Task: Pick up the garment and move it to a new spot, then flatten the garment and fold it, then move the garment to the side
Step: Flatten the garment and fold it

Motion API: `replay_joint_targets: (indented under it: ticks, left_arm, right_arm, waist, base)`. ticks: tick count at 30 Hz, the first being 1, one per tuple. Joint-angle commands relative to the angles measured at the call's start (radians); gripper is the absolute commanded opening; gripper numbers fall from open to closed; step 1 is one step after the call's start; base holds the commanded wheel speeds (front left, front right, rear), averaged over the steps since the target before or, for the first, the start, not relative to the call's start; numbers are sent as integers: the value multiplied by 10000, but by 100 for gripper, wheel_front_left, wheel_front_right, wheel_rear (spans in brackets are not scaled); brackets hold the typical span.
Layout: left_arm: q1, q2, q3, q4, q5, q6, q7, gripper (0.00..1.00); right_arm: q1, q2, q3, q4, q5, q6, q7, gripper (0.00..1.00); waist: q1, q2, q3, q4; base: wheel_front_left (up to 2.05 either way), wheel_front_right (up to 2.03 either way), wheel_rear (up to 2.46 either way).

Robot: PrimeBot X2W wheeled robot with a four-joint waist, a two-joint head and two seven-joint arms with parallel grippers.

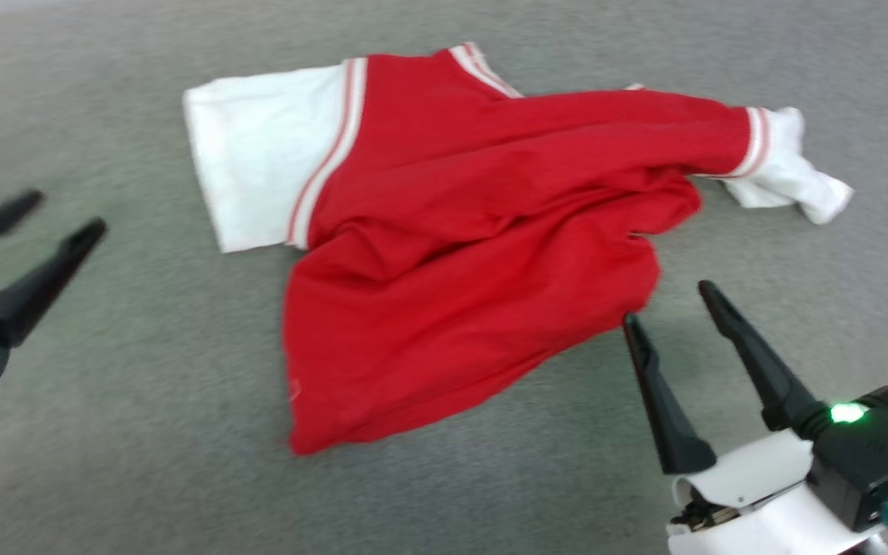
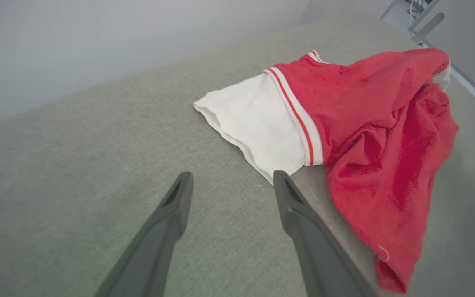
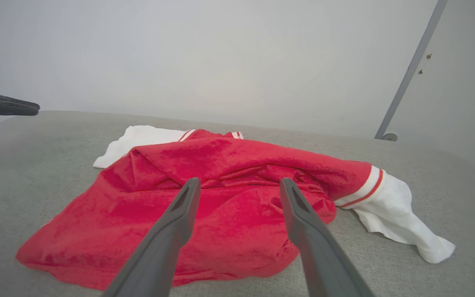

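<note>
Grey fabric-topped table point(image 1: 105, 478) under everything, pale wall behind it in the wrist views. Red garment point(image 1: 475, 254) mid-table, lying rumpled and unfolded, with the body bunched in loose creases and the hem corner toward the robot. Right pincer point(image 1: 667, 301) at lower right of the head view, spread wide, holding nothing, its nearer fingertip just beside the red edge; contact with the cloth not clear. In the right wrist view, same pincer point(image 3: 240, 180) aimed over the red body. Left pincer point(image 1: 68, 210) at the left edge, also spread wide and empty, well apart from the garment; in the left wrist view point(image 2: 232, 174) pointed toward the flat sleeve's corner. White flat sleeve point(image 1: 259, 154) on the left side; crumpled sleeve point(image 1: 791, 177) on the far right. Red-white striped trim point(image 1: 328, 162) at the seam. Small green light point(image 1: 845, 413) on the right wrist.
</note>
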Motion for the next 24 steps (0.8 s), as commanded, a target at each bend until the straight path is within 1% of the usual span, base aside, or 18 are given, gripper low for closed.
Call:
replay_joint_targets:
  ticks: [1, 4, 7, 10, 12, 15, 20, 23, 24]
  left_arm:
    - [-291, -143, -188, 113, -381, 16, 514, 100]
    - [-1586, -459, -574, 1104, -1951, 17, 2885, 100]
    - [-2541, -913, -925, 2037, -3073, 81, 4996, 100]
    - [-3302, -1046, -1266, 2626, -3267, 257, 6540, 100]
    - [-3608, -1211, -1481, 3011, -3209, 374, 7139, 100]
    - [-3938, -1443, -1611, 3527, -3210, 473, 7560, 100]
    - [-4028, -1960, -1657, 4065, -3771, 468, 8035, 100]
    - [-3961, -2041, -1865, 4026, -3642, 371, 8227, 100]
    - [-3917, -2079, -1946, 3993, -3587, 302, 8291, 81]
  right_arm:
    - [69, 11, 64, 34, -85, -16, -108, 100]
    - [307, 46, 222, 92, -168, -15, -357, 100]
    - [486, 52, 253, 13, -53, -15, -593, 100]
    - [706, 55, 343, -57, -95, -15, -722, 100]
    - [781, 56, 485, -148, -156, -15, -829, 100]
    - [839, 53, 645, -261, -204, -16, -930, 100]
    - [888, 54, 739, -358, -264, -15, -968, 100]
    - [837, 54, 753, -433, -342, -15, -935, 100]
    - [797, 53, 775, -455, -357, -16, -913, 100]
  waist:
    - [0, -1, 128, -629]
    - [0, -1, 295, -958]
    - [0, -1, 435, -1207]
    - [0, -1, 591, -1399]
    - [0, -1, 707, -1517]
    - [0, -1, 874, -1666]
    - [0, -1, 1009, -1747]
    - [0, -1, 1044, -1704]
    - [0, -1, 1046, -1675]
  base:
    - [0, 0, 0]
    - [0, 0, 0]
    - [0, 0, 0]
    - [0, 0, 0]
    - [0, 0, 0]
    - [0, 0, 0]
    - [0, 0, 0]
    - [0, 0, 0]
    - [0, 0, 0]
